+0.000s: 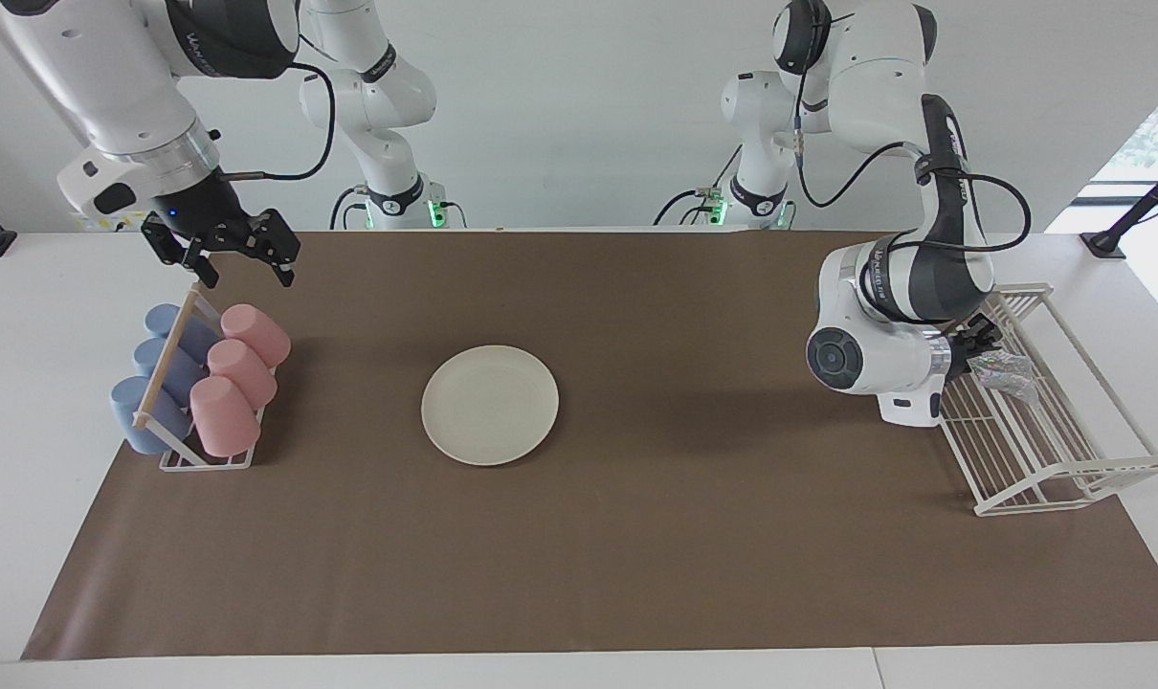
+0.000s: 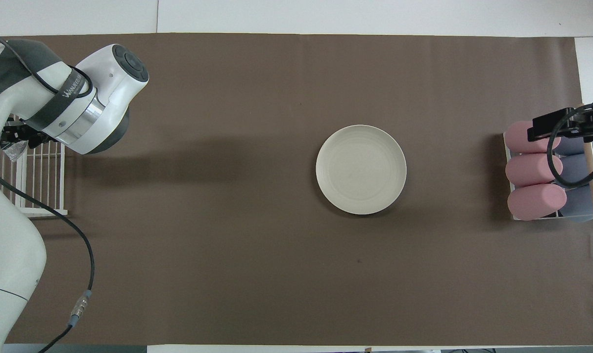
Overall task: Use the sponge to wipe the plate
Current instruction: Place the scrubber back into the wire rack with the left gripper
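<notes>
- The sponge (image 1: 1008,370) is lying in the wire rack (image 1: 1057,450) at the left arm's end of the table, bunched up just past the tips of the left gripper (image 1: 983,343).
- The left gripper is reaching sideways into the rack, its wrist turned level. From above, its tips (image 2: 18,133) are showing right beside the sponge (image 2: 13,150).
- Its jaws are standing partly open and still opening, but I cannot tell whether they are pinching the sponge, brushing it, or hanging just clear of it.
- The sponge is looking crumpled, so no clear long axis is showing. It is reading as a soft lump that will give under a pinch.
- The plate (image 1: 490,405) is sitting bare and flat in the middle of the mat, well apart from the rack and toward the right arm's end from it.
- The left arm is by far the nearer one to the sponge, and had it in its jaws, which are now opening. From there it is a long way along the table to the plate.
- The right gripper (image 1: 239,260) is waiting over the cup rack (image 1: 206,459) with its jaws spread and nothing between them.
- The wiping itself is not yet under way.
</notes>
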Robot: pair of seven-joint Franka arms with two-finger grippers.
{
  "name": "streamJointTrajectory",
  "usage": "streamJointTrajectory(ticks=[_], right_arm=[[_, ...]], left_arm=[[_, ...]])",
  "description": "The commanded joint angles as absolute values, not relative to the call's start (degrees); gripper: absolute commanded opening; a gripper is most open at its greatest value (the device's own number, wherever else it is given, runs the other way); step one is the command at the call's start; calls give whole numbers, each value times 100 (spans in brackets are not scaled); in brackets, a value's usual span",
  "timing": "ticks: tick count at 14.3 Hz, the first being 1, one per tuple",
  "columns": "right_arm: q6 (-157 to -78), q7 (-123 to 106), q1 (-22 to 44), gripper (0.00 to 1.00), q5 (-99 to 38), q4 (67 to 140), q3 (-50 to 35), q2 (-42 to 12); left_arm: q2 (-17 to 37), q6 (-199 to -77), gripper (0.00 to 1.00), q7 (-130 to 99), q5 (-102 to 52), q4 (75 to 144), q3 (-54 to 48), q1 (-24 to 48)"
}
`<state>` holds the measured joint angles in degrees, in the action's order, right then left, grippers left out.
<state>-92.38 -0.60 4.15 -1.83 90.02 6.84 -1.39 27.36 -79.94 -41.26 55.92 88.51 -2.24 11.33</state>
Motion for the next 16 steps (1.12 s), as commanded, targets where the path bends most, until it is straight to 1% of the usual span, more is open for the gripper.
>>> streamJointTrajectory(ticks=[1, 7, 9, 12, 16], right_arm=[[-9176, 53, 378, 100, -176, 8895, 642, -202], [-9176, 62, 396, 100, -176, 8894, 633, -202], [-9176, 62, 387, 100, -176, 8895, 633, -202], [-9176, 62, 396, 100, -176, 8895, 633, -202], [-9176, 62, 396, 100, -176, 8895, 624, -202]], left_arm=[[2760, -8086, 100, -4201, 5528, 8807, -229, 1063], [2663, -8086, 100, -4149, 5467, 8763, -246, 1064], [2383, -8208, 100, -4061, 5056, 8745, -263, 959], [1786, -8420, 100, -3492, 4309, 8736, -220, 818], [1267, -8429, 100, -3059, 3501, 8719, -202, 739]])
